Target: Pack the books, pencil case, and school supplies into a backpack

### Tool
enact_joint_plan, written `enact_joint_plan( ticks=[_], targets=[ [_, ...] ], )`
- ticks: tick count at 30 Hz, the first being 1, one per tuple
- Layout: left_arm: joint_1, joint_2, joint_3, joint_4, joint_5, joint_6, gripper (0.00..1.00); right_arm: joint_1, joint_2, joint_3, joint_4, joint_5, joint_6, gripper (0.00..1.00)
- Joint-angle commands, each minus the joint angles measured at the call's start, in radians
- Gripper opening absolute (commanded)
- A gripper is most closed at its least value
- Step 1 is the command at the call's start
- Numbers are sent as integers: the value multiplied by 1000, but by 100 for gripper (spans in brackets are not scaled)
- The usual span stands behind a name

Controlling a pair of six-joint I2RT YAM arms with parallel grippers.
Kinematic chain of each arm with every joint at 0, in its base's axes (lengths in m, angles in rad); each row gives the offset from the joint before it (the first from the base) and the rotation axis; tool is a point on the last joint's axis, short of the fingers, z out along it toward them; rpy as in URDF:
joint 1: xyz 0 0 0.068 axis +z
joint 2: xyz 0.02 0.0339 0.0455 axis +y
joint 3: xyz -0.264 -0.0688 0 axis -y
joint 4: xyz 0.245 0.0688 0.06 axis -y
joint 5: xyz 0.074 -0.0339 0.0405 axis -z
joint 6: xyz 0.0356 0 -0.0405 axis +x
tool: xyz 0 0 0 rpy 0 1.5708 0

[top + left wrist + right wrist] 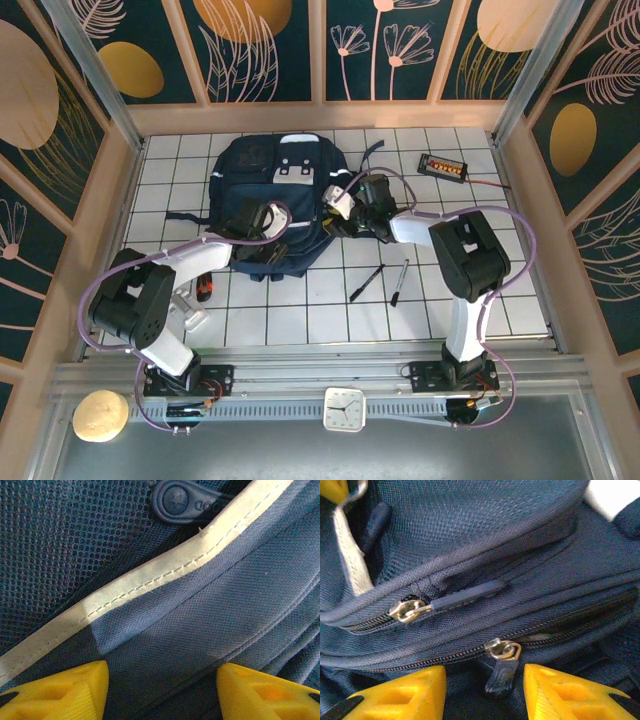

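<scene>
1. White-tiled worktop [300, 320], boxed in by dark panels painted with flowers.
2. Nearest, right of the middle, two pens [366, 284] lie loose on the tiles, side by side but apart. Their long axes run roughly near-to-far, and the left one leans rightward as it goes back. They are not yet packed.
3. Beyond them the backpack [285, 170] lies flat at the far middle. The left fingers [65, 690] stand apart, hard against its cloth below a pale stripe [150, 580], with no fold visibly pinched. The right fingers [400, 692] also stand apart, holding nothing, with a zip pull [501, 672] hanging between them.
4. Step in hand, as I judge it: opening the backpack. The lower zip seen from the right wrist gapes open to the right of its slider. The next move calls for the right fingers to close on that small tab and draw it along the zip while the left steadies the cloth.
5. The backpack's long axis runs near-to-far, with its base toward the arms and its white-patched top toward the far edge.
</scene>
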Motion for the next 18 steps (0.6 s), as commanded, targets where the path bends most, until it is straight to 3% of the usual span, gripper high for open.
enact_joint_plan(
  ticks=[1, 10, 11, 14, 18],
  targets=[
    [-1, 59, -55, -160, -9, 14, 58, 18, 44, 45, 12, 59, -51, 46],
    [0, 70, -59, -157, -10, 17, 57, 18, 101, 113, 12, 193, -62, 43],
    [-1, 73, -56, -157, -10, 17, 57, 18, 108, 126, 1, 205, -73, 37],
    [0, 79, -56, -160, -12, 20, 57, 19, 120, 148, -20, 237, -104, 2],
    [-2, 95, -49, -171, -21, 27, 52, 11, 113, 159, -18, 282, -137, 0]
  ],
)
